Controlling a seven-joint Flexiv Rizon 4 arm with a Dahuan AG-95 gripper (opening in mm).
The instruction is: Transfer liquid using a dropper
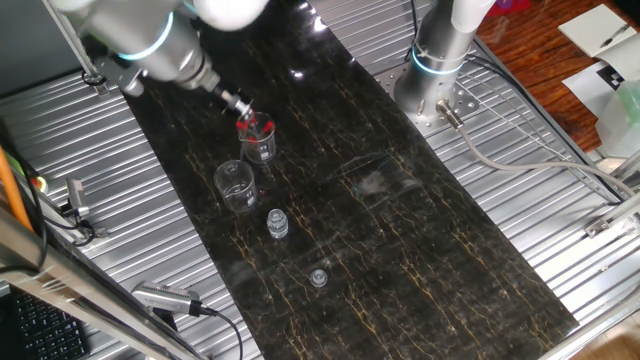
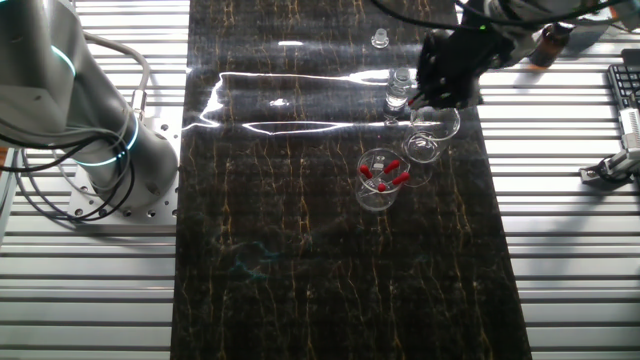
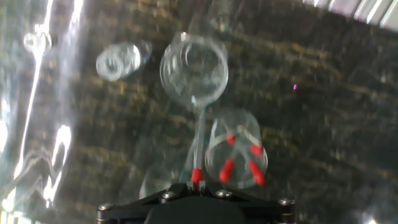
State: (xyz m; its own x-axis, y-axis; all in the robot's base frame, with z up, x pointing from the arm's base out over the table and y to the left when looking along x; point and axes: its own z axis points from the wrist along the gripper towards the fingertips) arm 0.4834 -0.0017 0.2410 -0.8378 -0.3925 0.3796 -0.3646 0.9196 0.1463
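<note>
My gripper (image 3: 198,182) is shut on the red bulb of the dropper (image 3: 199,134). The dropper is a slim clear tube that points away from the hand, and its tip lies at the near rim of an empty clear beaker (image 3: 194,68). Just right of the tube stands a small beaker (image 3: 236,155) holding several more red-topped droppers. In one fixed view the gripper (image 1: 238,104) hovers just above this red-topped beaker (image 1: 258,138), with the empty beaker (image 1: 235,185) in front. In the other fixed view the gripper (image 2: 420,100) is over the empty beaker (image 2: 425,146).
A small ribbed vial (image 1: 277,223) and a small clear cap (image 1: 318,277) stand on the dark marble strip beyond the beakers. A second arm's base (image 1: 432,75) sits at the far side. Ribbed metal table (image 1: 560,230) flanks the strip, with clamps at the edges.
</note>
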